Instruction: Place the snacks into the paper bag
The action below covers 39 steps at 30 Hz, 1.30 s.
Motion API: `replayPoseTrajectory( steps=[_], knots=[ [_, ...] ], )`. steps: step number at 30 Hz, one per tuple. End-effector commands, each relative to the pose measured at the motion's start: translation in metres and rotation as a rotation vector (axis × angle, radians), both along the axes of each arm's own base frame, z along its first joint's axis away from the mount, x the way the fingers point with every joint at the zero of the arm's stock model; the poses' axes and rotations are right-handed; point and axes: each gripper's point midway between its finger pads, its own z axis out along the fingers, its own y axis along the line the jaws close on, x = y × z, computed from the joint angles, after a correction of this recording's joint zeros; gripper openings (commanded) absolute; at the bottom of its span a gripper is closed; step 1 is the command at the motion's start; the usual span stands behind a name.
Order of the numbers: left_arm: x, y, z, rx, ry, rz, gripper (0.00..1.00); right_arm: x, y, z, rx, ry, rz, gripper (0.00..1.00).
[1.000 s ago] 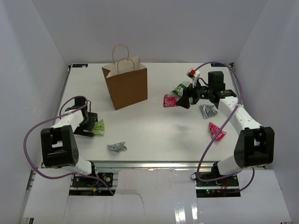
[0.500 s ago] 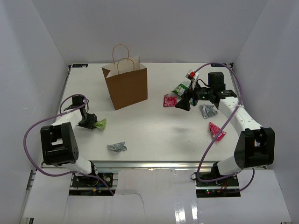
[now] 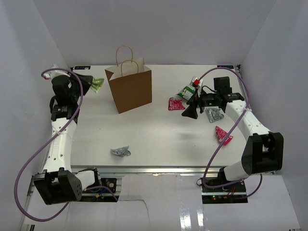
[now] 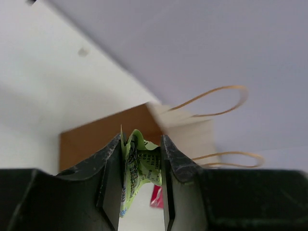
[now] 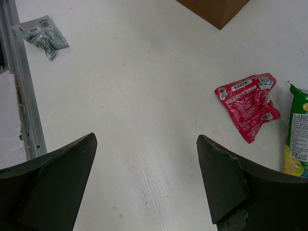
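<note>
One crinkly green foil packet (image 4: 138, 163)

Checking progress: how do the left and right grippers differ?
The left gripper is shut on the light green packet beside the paper bag; the right gripper is open and empty. The left gripper faces the bag; the right gripper looks down at the table near a red packet. Both are black.

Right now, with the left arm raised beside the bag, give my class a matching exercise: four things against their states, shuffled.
Things: 1 light green packet; 2 paper bag; 3 right gripper; 4 silver packet near the front edge.
States: A open, holding nothing; B lying loose, untouched; C pinched in the left gripper; D standing upright.
Pairs: 1-C; 2-D; 3-A; 4-B.
</note>
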Motion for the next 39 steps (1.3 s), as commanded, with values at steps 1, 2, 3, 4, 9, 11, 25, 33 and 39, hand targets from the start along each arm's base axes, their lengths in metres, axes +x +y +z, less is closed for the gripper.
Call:
replayPoseTrajectory(
  steps=[1,2,3,4,9,11,25,33,39],
  knots=[
    [0.024,-0.022,0.085,0.113,-0.232,-0.106,0.01,-0.005,0.002,0.014,0.018,-0.051,0.039,0.9],
    [0.03,-0.027,0.093,0.127,-0.247,-0.124,0.01,-0.005,0.002,0.014,0.018,-0.051,0.039,0.9],
    [0.043,-0.03,0.107,0.142,-0.272,-0.138,0.01,-0.005,0.002,0.015,0.018,-0.054,0.039,0.9],
    [0.049,-0.04,0.116,0.171,-0.298,-0.169,0.01,-0.006,0.002,0.015,0.018,-0.054,0.041,0.9],
    [0.091,-0.08,0.129,0.281,-0.34,-0.263,0.01,-0.01,-0.001,0.013,0.004,-0.057,0.037,0.9],
    [0.1,-0.093,0.132,0.316,-0.354,-0.292,0.01,-0.011,-0.001,0.012,0.0,-0.058,0.039,0.9],
    [0.106,-0.122,0.083,0.394,-0.278,-0.369,0.59,-0.012,-0.005,-0.001,-0.037,-0.032,0.041,0.9],
    [0.084,-0.122,0.092,0.451,-0.315,-0.399,0.96,0.023,0.002,-0.04,-0.196,0.148,-0.095,0.9],
    [0.051,-0.087,0.121,0.508,-0.329,-0.234,0.98,0.088,0.01,-0.06,-0.367,0.17,-0.529,0.9]
  ],
)
